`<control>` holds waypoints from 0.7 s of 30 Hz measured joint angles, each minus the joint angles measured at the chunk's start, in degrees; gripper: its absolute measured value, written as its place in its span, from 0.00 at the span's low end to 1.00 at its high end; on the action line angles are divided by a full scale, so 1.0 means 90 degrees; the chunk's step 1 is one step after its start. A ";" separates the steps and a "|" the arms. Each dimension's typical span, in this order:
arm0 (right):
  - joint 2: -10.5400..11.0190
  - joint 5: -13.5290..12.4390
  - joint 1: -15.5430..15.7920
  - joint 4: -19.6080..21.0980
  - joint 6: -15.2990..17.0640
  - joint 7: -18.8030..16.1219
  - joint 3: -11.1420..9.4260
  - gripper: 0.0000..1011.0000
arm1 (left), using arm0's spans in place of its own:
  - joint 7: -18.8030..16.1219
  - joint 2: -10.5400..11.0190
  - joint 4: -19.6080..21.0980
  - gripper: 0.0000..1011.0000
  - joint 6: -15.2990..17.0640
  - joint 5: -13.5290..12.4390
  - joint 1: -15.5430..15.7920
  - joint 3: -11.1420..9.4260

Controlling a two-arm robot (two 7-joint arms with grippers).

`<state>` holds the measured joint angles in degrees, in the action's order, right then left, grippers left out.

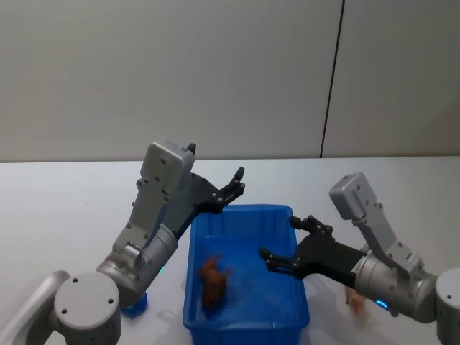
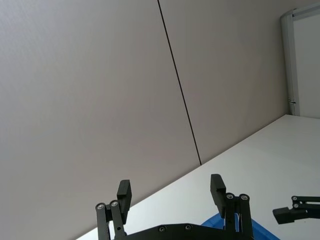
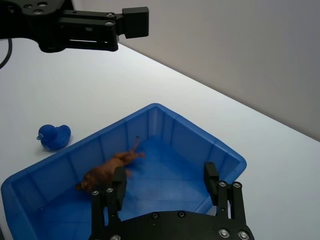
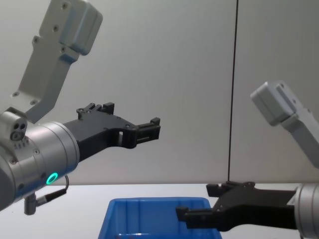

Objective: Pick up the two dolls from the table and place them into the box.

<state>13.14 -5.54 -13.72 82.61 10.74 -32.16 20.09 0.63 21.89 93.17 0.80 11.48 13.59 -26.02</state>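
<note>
The right gripper (image 1: pixel 287 244) hangs above the right half of the box (image 1: pixel 244 322), its two black fingers spread apart and holding nothing. The right forearm reaches in low from the right and the wrist housing stands up behind it. The brown doll (image 1: pixel 214 277) lies on the box floor, below and to the left of this gripper.

In the right wrist view the right gripper (image 3: pixel 165 180) looks down into the box (image 3: pixel 220 150). There the brown doll (image 3: pixel 107 170) lies stretched out just past one fingertip, and a blue duck (image 3: pixel 54 136) stands on the table (image 3: pixel 280 165) outside the box wall. The left gripper (image 3: pixel 100 27) shows high above the far side.

The head view adds a small pinkish figure (image 1: pixel 354 300) on the table, under the right forearm and behind the gripper.

The left gripper (image 1: pixel 226 190) is raised above the far left corner of the box, also spread and empty, with its forearm sloping steeply upward. In the chest view the left gripper (image 4: pixel 147 129) is clearly higher than the right gripper (image 4: pixel 202 201), and a green ring light (image 4: pixel 51 178) glows on the left wrist.
</note>
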 joint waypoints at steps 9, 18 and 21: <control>0.0184 -0.0199 0.0130 0.0164 0.0044 0.0221 -0.0136 0.99 | 0.0000 0.0000 0.0000 0.99 0.0000 0.0000 0.0000 0.0000; 0.0569 -0.0531 0.0534 0.0508 0.0154 0.0448 -0.0352 0.99 | 0.0000 0.0000 0.0000 0.99 0.0000 0.0000 0.0000 0.0000; 0.0692 -0.0640 0.0643 0.0585 0.0238 0.0518 -0.0419 0.99 | 0.0000 0.0000 0.0000 0.99 0.0000 0.0000 0.0000 0.0000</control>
<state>19.37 -11.31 -7.93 87.87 12.88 -27.49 16.33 0.62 21.89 93.17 0.80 11.48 13.58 -26.02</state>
